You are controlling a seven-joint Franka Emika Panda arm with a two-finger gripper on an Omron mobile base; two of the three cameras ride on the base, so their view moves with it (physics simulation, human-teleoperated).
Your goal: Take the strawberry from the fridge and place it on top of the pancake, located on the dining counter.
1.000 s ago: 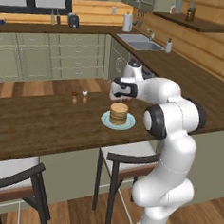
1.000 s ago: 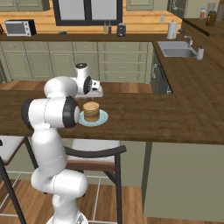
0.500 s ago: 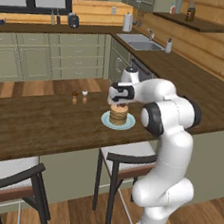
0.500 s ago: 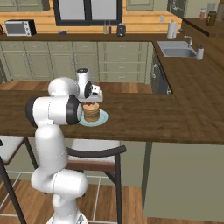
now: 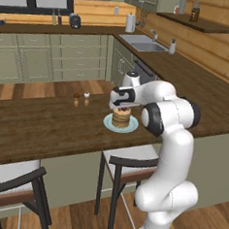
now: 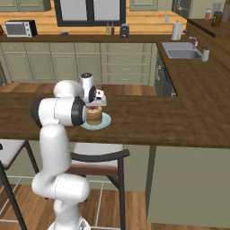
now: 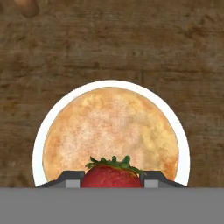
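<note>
Your gripper holds the strawberry between closed jaws. It hangs just above the pancake on the dining counter.

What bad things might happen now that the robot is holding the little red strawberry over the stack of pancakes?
1. In the hand view the small red strawberry sits near one edge of the golden-tan round pancake stack, not over its middle. Let go here, it might roll off onto the pale teal round plate or the dark brown wooden counter.
2. The gripper, shut on the strawberry, hangs close above the stack. Going lower might squash the fruit or nudge the pancakes.
</note>
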